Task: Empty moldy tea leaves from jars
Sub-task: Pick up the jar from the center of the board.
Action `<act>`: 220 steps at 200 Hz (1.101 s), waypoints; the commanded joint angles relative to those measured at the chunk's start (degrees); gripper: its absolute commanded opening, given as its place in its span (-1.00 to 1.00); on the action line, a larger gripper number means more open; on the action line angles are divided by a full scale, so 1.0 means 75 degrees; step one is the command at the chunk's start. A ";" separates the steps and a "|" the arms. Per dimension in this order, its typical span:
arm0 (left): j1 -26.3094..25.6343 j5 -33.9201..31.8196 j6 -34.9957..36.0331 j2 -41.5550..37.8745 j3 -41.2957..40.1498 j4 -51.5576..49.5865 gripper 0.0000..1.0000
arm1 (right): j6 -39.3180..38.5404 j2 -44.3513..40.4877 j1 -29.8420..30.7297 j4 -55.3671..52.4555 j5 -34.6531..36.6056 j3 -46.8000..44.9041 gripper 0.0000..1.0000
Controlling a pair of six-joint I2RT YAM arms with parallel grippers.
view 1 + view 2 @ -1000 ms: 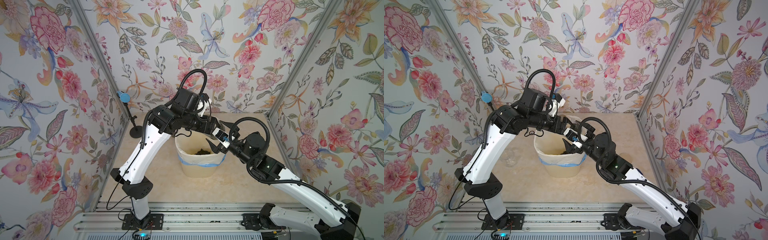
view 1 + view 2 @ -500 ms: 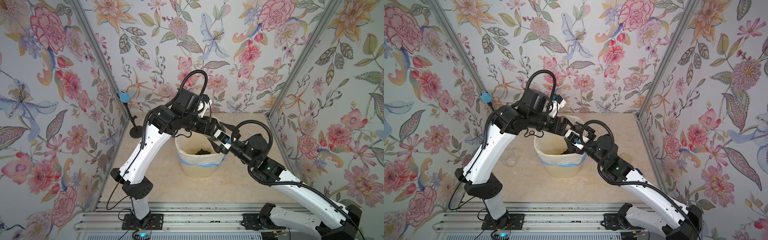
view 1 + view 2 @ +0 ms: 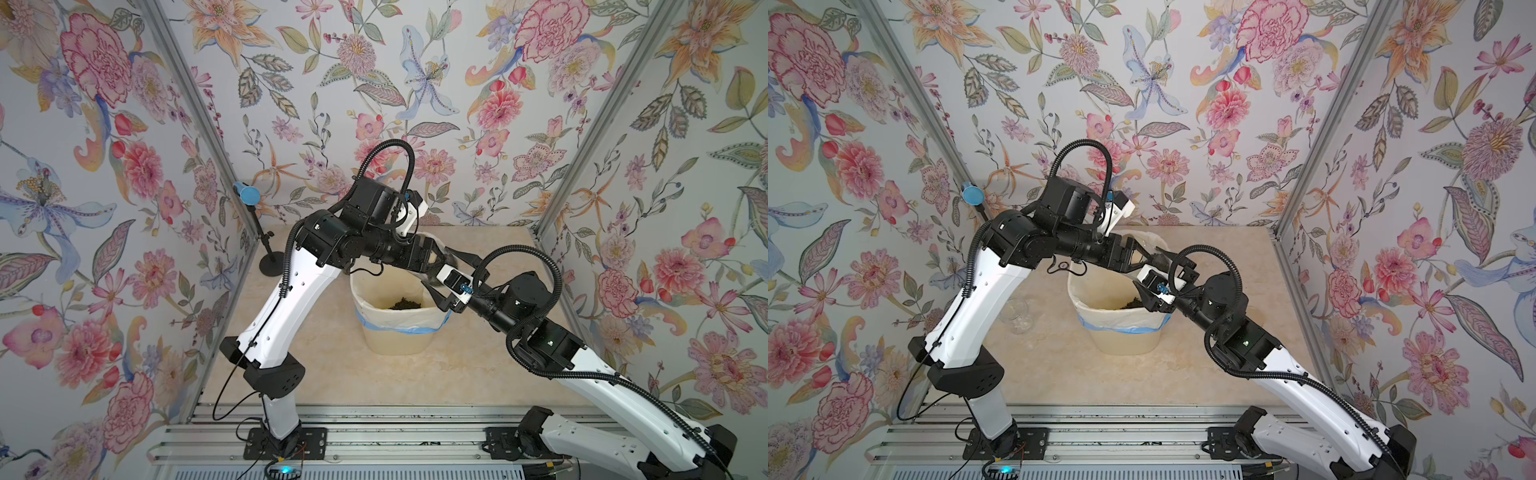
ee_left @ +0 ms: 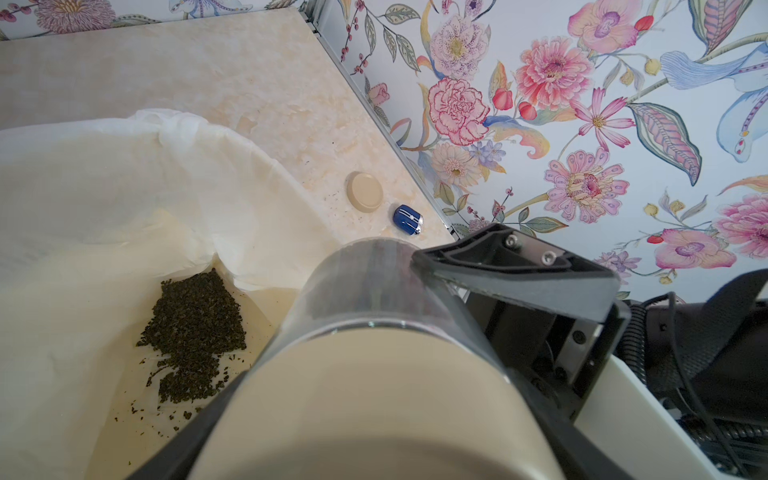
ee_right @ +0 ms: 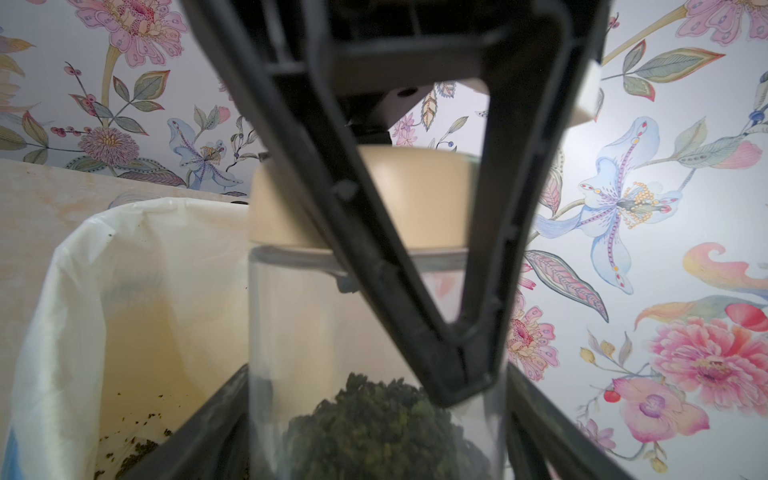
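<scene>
Your left gripper (image 4: 340,299) is clamped on the jar (image 5: 299,316) up at the lid (image 5: 291,208) end, and your right gripper (image 5: 378,374) looks pinched on the glass at the bottom end. So the jar hangs between them over the bin (image 4: 104,137), lid on, with a clump of leaves (image 5: 365,419) inside. That clear wall looks hard, slick and breakable, so I'd squeeze gently low on the body and twist at the lid rim; the leaves look light and crumbly and should tip right out.

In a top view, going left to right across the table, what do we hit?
Blue-tipped stand → clear jar → lined bin. Skipped: the held jar, which overlaps the bin.
</scene>
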 commanded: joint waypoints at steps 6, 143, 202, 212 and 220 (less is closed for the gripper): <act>0.0213 0.0166 0.0704 -0.0323 0.0038 0.0338 -0.06 | 0.0014 -0.0179 -0.0066 -0.0257 -0.0169 0.0111 0.59; 0.0147 0.0416 0.0604 -0.0342 -0.0081 0.0458 -0.08 | -0.0003 0.0401 0.0026 0.0221 0.0217 0.0313 0.96; 0.0138 0.0419 0.0645 -0.0335 -0.0193 0.0466 -0.08 | 0.0071 0.0425 0.0024 0.0343 0.0040 0.0321 0.75; 0.0139 0.0431 0.0626 -0.0339 -0.0205 0.0499 -0.08 | 0.0075 0.0422 0.0013 0.0275 0.0015 0.0336 0.67; 0.0131 0.0460 0.0618 -0.0332 -0.0204 0.0526 -0.08 | 0.0075 0.0422 0.0023 0.0237 0.0018 0.0342 0.62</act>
